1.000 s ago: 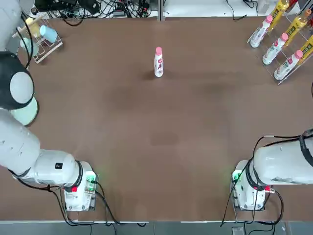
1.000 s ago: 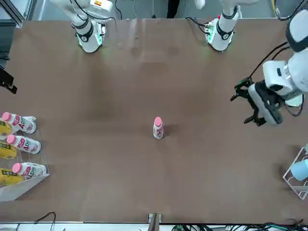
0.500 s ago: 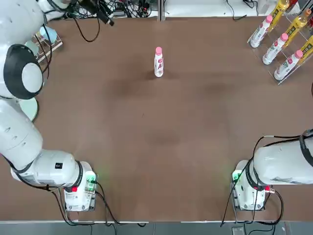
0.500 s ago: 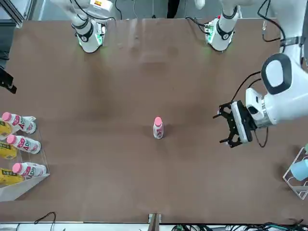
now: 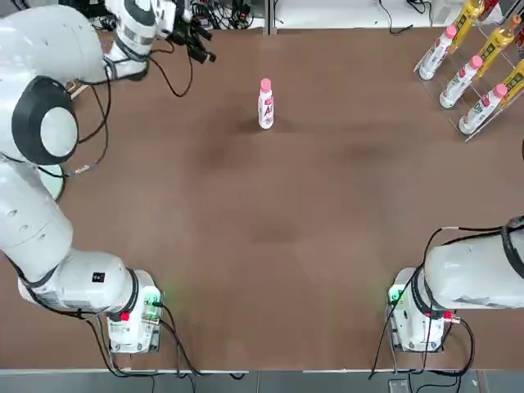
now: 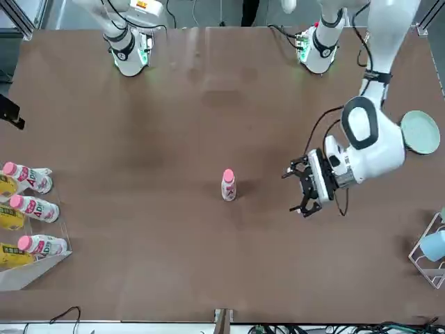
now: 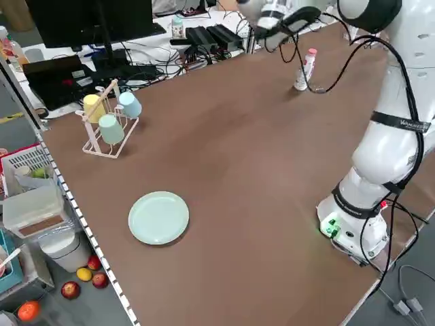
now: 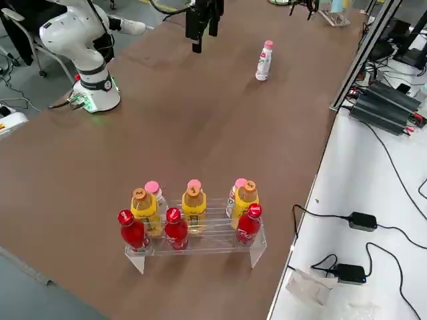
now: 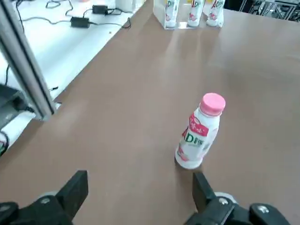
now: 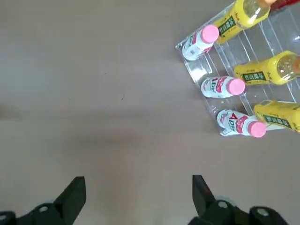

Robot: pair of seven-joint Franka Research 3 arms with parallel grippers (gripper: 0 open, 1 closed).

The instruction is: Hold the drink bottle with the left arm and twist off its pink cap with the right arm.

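My left hand (image 6: pixel 299 191) has swung in from the bench's edge toward mid-bench since a second ago and now slants downward, fingers (image 9: pixel 77 187) spread wide, nothing in them. Drink bottle (image 6: pixel 228 186) hasn't shifted. It's straight ahead of my left hand, near but clearly apart, a bit off toward one finger in the wrist view rather than centred in the gap.

Handling, my read: small slim plastic bottle, light, likely tips or skids on the bench (image 5: pixel 270 229) if I bump it before closing. Smooth label, so probably slippery; thin wall may give under a hard squeeze. Best hold is mid-body on the label band (image 9: pixel 196 136), below the neck, so the pink cap (image 9: pixel 213 103) stays fully exposed for the other hand. Needs a firm enough grip to resist twist torque.

Orientation: bottle stands upright on its base, long axis vertical, cap pointing up. My fingers come in from the side, at a downward slant to that axis, which suits a body grasp.

My right hand (image 10: pixel 136 206) is parked back on its own side, well away from the bottle, fingers apart and empty, looking down at bare bench beside the clear rack (image 10: pixel 197 70) of spare bottles.
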